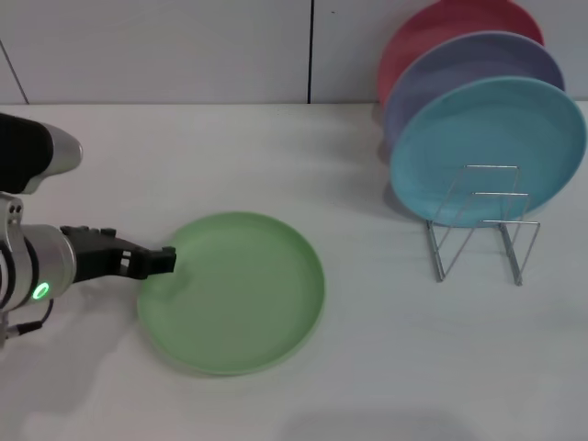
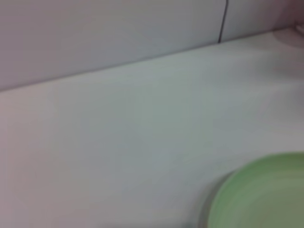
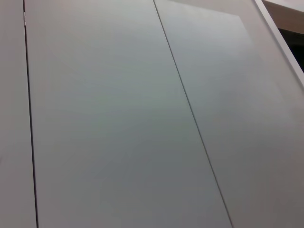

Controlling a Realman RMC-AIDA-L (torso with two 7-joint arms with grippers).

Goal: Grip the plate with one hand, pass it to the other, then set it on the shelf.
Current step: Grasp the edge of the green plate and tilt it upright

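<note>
1. The plate lies flat on the table, well to the left of the rack and nearer the robot than it.
2. The rack already carries a blue plate, a lavender plate and a red plate, standing on edge; its front loops stand free.
3. The left gripper is at the plate's rim, on the side away from the rack. Its tip appears to touch the rim; whether the fingers are spread or closed on the rim cannot be told.
4. The right gripper is not in view anywhere.
5. Judgement: the step in hand is the first grip. It would go best with one finger under the low rim and one over it, seated well in before any lift, since a shallow plate may skid along the table.
6. The left wrist view adds only the plate's edge and bare table; no fingers appear there.
7. The right wrist view shows wall panels only, which suggests that arm is parked and pointed away from the rack.
</note>
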